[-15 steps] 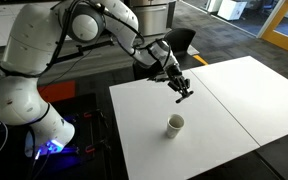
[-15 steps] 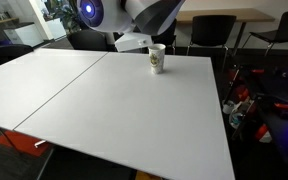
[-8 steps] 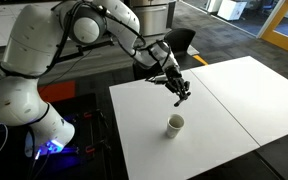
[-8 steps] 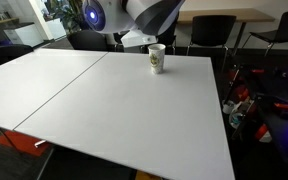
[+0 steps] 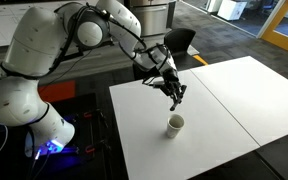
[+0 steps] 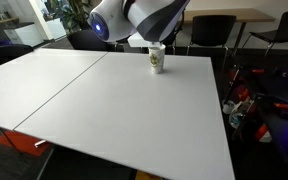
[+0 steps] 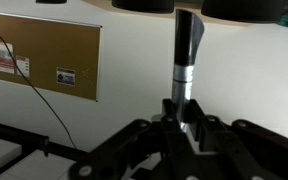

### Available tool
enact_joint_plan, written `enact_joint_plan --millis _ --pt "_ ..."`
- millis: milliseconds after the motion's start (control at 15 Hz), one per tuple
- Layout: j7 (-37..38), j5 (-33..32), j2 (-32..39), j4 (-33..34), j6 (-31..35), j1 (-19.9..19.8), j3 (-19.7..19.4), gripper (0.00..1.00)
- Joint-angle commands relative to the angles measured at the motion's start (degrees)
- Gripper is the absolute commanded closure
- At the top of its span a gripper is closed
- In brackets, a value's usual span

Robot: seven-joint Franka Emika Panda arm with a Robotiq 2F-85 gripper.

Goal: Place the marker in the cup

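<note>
Room: office-type space with dark chairs around a big white worktop (image 5: 224,95), made of panels pushed together with a seam running across it.

Step in hand: carrying, I'd say. The marker (image 7: 185,60) is already picked up and riding in the air; the drop into the cup (image 5: 175,124) isn't done yet.

Hand: the hand (image 5: 176,95) is clamped on the marker. The wrist view shows the jaws pinched tight around its lower end, with the rest sticking out past the fingertips.

Where the marker is: up off the worktop, above and a bit to the far side of the cup in an exterior view, not over the mouth yet as far as I can judge.

Where the cup is: standing upright and alone on the worktop, about midway between the seam and the edge on the robot's side (image 6: 157,59).

Next move: my guess is the arm needs to slide over until the marker tip lines up with the cup's opening, come down so the tip is inside the rim, then let go. The mouth is small, so a sloppy line-up could knock the cup over.

Hard to make out: in the exterior views the marker is just a dark sliver that blends into the black fingers. One exterior view has the arm cut off at the top edge, hand not visible. Wrist view doesn't show the cup at all.
</note>
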Motion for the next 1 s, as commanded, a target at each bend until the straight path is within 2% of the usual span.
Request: enact_joint_plan --millis 0,400,933 --pt "0.86 0.31 2.0 2.52 -1.19 -2.66 1.33 0.95" --pt "0.63 -1.44 6.06 5.88 1.25 -4.09 1.28 0.95" --pt "0.36 -2.05 10.95 9.53 3.44 -4.02 1.33 0.95"
